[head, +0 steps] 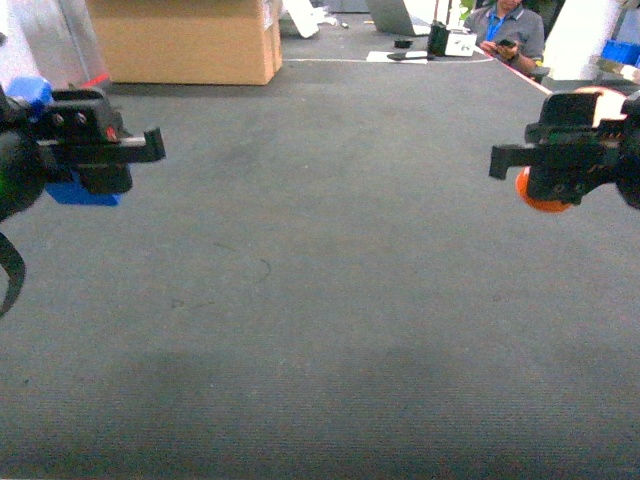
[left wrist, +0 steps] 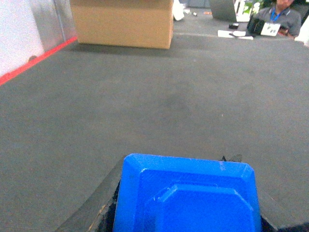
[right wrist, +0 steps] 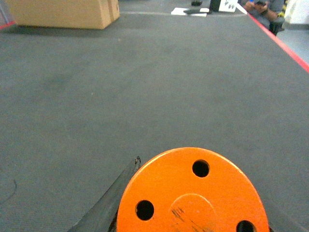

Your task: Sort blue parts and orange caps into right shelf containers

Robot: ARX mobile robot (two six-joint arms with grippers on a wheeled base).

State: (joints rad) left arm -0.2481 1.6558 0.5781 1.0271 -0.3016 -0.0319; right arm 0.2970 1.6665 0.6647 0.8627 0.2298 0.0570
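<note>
While both arms carry loads, step in hand looks like transport toward shelf. Left gripper clamped on blue part, held at left edge above grey carpet. Right gripper clamped on orange cap, held at right edge. Shelf not in view, blue bins far off at right; next move calls for base turning or driving to reach them. Far off: cardboard box, seated person at right, laptop. Nothing nearby blocks the way.
</note>
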